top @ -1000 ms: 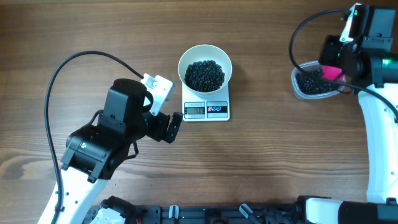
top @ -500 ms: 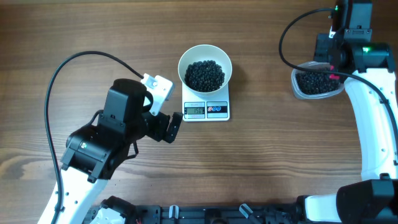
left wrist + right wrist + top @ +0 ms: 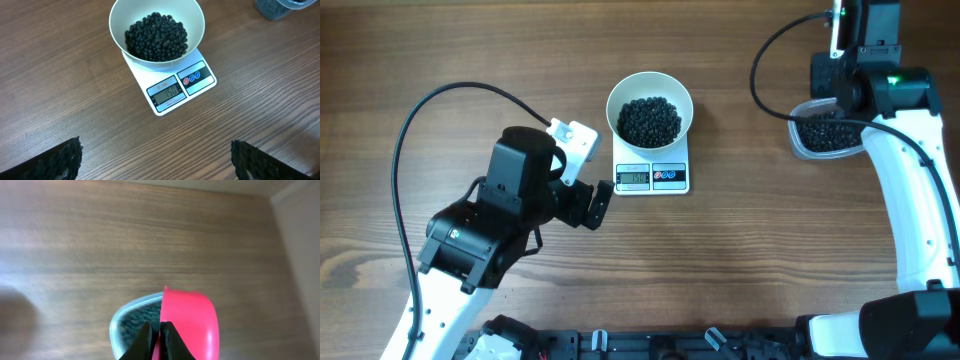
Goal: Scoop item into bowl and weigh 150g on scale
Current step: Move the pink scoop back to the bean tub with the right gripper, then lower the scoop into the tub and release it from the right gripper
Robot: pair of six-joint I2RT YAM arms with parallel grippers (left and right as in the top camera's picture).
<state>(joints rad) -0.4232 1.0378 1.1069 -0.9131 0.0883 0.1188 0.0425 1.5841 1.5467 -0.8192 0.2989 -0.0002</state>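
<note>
The white bowl [image 3: 613, 110] stands on the scale [image 3: 672, 186] at mid-table and holds a heap of black pellets, the item [image 3: 650, 120]. In the left wrist view the bowl [image 3: 150, 64] sits on the scale [image 3: 205, 85], whose display reads 150. My left gripper [image 3: 155, 155] is open, empty and short of the scale's near-left side [image 3: 595, 205]. My right gripper [image 3: 157, 325] is shut on the pink scoop [image 3: 192, 325] above the clear tub [image 3: 116, 327]. From overhead the right wrist hides the scoop.
The clear tub [image 3: 798, 138] with more black pellets [image 3: 825, 132] sits at the far right. Black cables loop over the table at the left [image 3: 410, 130] and near the right arm [image 3: 765, 60]. Bare wood lies between the scale and the tub.
The right arm has swung towards the far edge and slightly left over the tub. The pink scoop, seen overhead before, is now hidden under the wrist. The left arm has not moved.
</note>
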